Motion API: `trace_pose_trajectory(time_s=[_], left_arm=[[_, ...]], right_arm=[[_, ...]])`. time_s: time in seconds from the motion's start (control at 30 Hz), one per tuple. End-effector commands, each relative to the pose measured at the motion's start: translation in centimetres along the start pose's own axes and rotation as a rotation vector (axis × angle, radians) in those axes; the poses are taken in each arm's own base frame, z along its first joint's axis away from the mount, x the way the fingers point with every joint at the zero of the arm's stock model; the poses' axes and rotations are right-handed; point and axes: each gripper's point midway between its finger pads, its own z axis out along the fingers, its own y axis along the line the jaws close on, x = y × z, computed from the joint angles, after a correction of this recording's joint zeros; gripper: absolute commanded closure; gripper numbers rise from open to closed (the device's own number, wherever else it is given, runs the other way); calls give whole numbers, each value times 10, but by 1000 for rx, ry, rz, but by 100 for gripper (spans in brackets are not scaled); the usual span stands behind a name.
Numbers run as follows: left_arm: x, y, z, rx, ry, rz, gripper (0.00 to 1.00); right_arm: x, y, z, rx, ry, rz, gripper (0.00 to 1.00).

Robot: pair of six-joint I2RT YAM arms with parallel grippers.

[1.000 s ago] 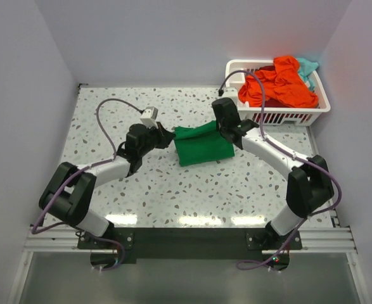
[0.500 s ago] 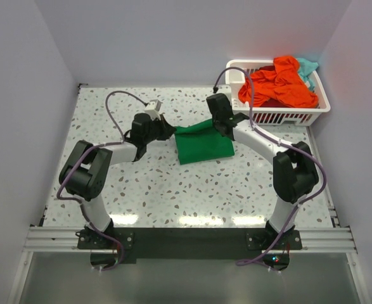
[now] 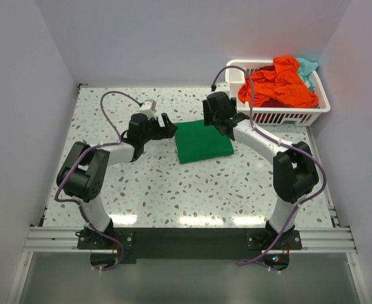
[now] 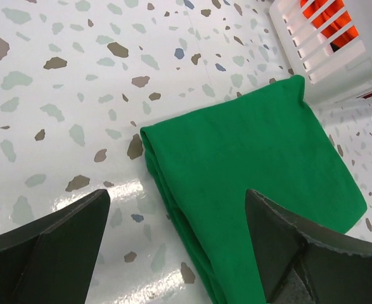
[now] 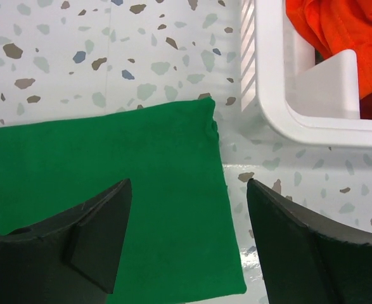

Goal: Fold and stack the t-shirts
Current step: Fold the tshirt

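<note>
A bright green t-shirt (image 3: pixel 203 142) lies folded into a flat rectangle on the speckled table (image 3: pixel 109 107). My left gripper (image 3: pixel 167 126) hovers at its left edge, open, with nothing between the fingers. The left wrist view shows the stacked fold layers of the green t-shirt (image 4: pixel 255 164) under that gripper (image 4: pixel 176 196). At the far right corner of the shirt my right gripper (image 3: pixel 215 119) is open and empty. It (image 5: pixel 188 183) stands over the edge of the green t-shirt (image 5: pixel 109 164). Orange-red t-shirts (image 3: pixel 281 82) and a teal one (image 3: pixel 308 65) lie bunched in the basket.
The white slotted basket (image 3: pixel 281 118) stands at the back right, close to the right gripper and the green shirt's corner. Its wall (image 5: pixel 281 95) shows in the right wrist view, and its slats (image 4: pixel 325 57) in the left wrist view. Walls enclose the table on three sides.
Both grippers have opened and let go of the green t-shirt. Its lifted far edge has dropped, and the shirt now lies flat.
</note>
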Motion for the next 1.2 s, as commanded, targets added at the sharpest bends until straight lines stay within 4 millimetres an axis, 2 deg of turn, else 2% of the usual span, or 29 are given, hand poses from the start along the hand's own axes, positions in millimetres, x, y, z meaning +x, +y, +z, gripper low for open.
trace_pose_trajectory(time_s=[0.0, 0.07, 0.2, 0.23, 0.3, 0.33, 0.4, 0.47, 0.7, 0.77, 1.0, 1.1, 1.17], left_arm=[[-9, -3, -17, -4, -44, 13, 7], [-4, -3, -22, -4, -35, 12, 7], [23, -11, -27, 15, 20, 16, 10], [29, -14, -27, 20, 33, 15, 10], [45, -20, -25, 34, 63, 13, 11], [49, -23, -24, 42, 71, 5, 11], [60, -29, -20, 75, 92, -10, 12], [65, -34, -18, 96, 99, -30, 13], [72, -31, -15, 57, 92, -55, 14], [72, -28, -15, 40, 78, -67, 15], [78, -30, -14, 41, 64, -112, 16], [83, -32, -9, 41, 79, -113, 16], [87, -36, -5, 50, 86, -119, 16]], right_arm=[[-33, 6, -21, -87, -95, 52, 23], [-26, 10, -25, -124, -85, 58, 23], [-17, 19, -39, -213, -87, 92, 23], [-7, 21, -42, -235, -75, 94, 23], [-2, 32, -45, -302, -71, 121, 24], [12, 35, -43, -320, -48, 117, 26], [21, 45, -41, -371, -31, 128, 28], [43, 54, -36, -403, 24, 118, 34], [93, 66, -14, -422, 124, 133, 49], [103, 66, -11, -416, 142, 132, 50], [155, 59, 8, -345, 257, 108, 55], [168, 53, 9, -317, 279, 98, 56], [170, 52, 9, -313, 281, 98, 56]])
